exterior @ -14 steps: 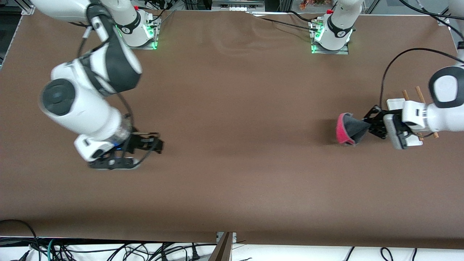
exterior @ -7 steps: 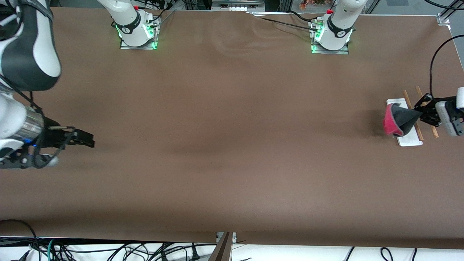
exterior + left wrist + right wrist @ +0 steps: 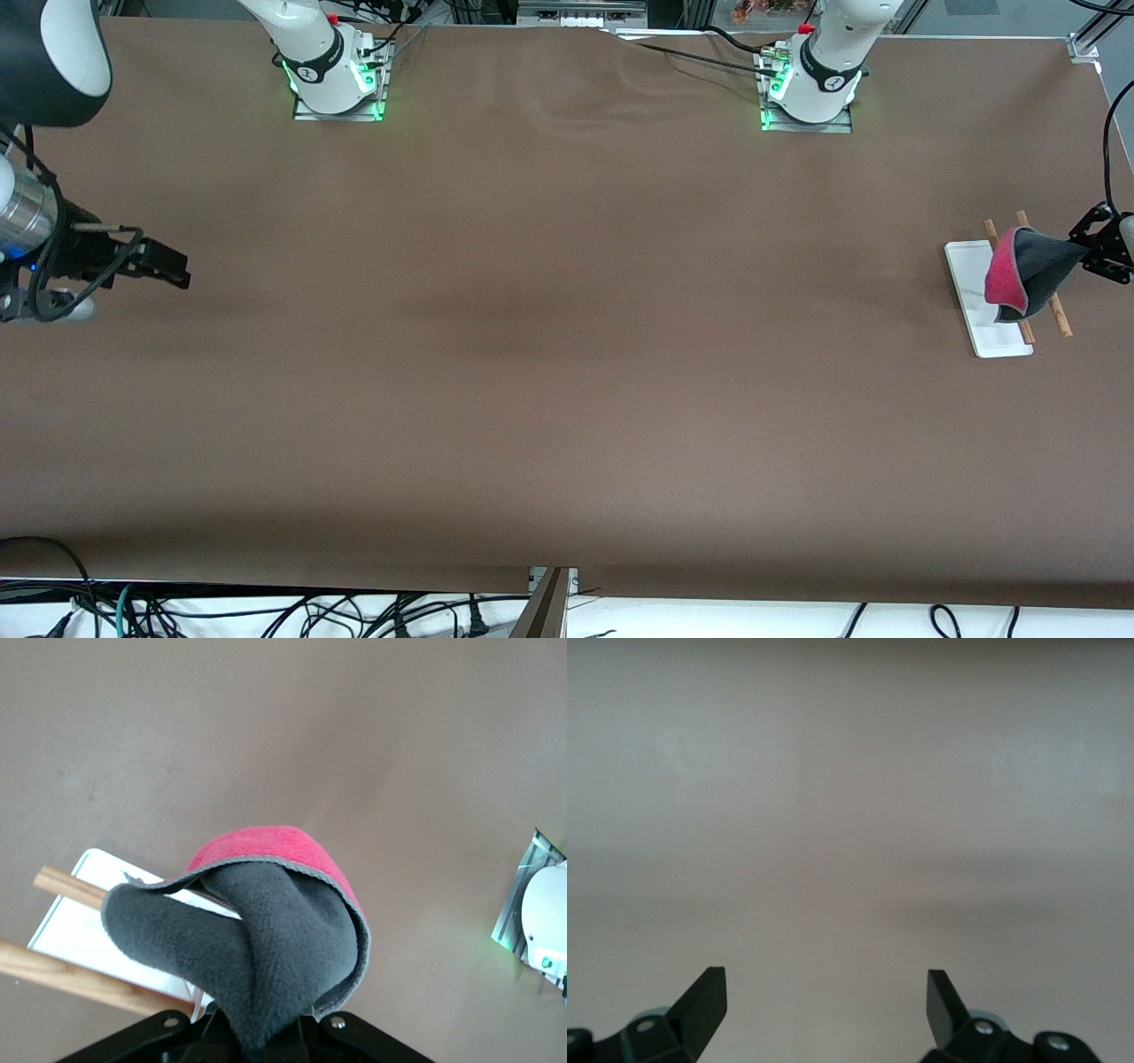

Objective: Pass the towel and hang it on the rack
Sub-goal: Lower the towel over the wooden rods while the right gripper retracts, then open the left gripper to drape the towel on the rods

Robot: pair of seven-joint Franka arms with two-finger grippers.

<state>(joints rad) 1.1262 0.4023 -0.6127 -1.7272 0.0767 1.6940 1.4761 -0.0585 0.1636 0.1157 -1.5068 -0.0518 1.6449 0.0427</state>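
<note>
The wide brown cloth-covered table (image 3: 567, 354) fills the front view, one bare sheet running open from end to end; no container stands on it.

Two white arm bases sit along its edge farthest from the front camera.

The right gripper (image 3: 168, 266), black and two-fingered, hangs over the table's margin at the right arm's end, jaws spread wide with nothing between them; its wrist view shows only bare surface past the fingertips (image 3: 709, 992).

One small rack with a flat white rectangular base and two thin brown wooden rods (image 3: 997, 301) stands near the table's edge at the left arm's end, with open table toward the middle.

The left gripper (image 3: 1085, 252) is just beside the rack's rods, at the frame's edge, clamped tight on one corner of the single small square towel, pink-red on one face and dark grey on the other (image 3: 1023, 270). The towel droops in a loose fold over the rods (image 3: 80, 979) and part of the base.
</note>
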